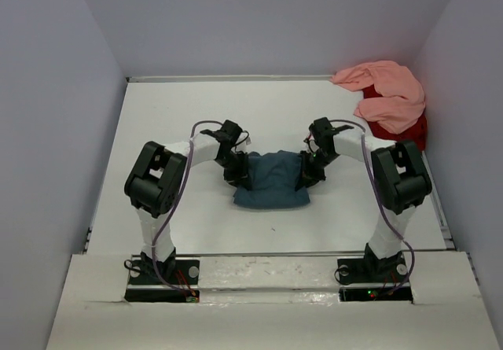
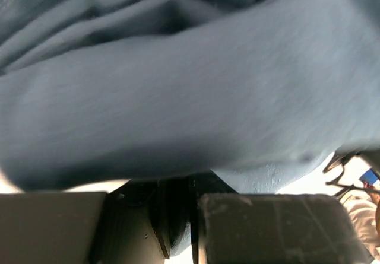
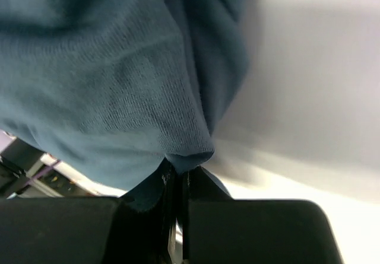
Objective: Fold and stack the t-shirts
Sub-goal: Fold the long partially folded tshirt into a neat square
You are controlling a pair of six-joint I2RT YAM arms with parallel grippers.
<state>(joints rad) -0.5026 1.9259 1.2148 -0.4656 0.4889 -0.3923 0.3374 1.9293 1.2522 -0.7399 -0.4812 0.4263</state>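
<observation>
1. The left pincer [image 1: 240, 178] and right pincer [image 1: 304, 178] are pinching the teal-blue t-shirt [image 1: 272, 185] by its sides, mid-worktop [image 1: 189, 114].
2. The pink t-shirt [image 1: 385, 94] is lying on the red t-shirt [image 1: 416, 132] in the far right corner.

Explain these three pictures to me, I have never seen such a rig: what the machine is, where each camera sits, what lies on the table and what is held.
The machine is two robot arms bolted to the near edge of a white table. The wide picture looks down from above and behind them. The other two pictures come from a camera on each wrist, so they show mostly cloth seen from very close. The left gripper and the right gripper each pinch one side of the dark teal-blue shirt in the middle of the table. In the far right corner a salmon pink shirt lies crumpled on top of a red shirt.
</observation>
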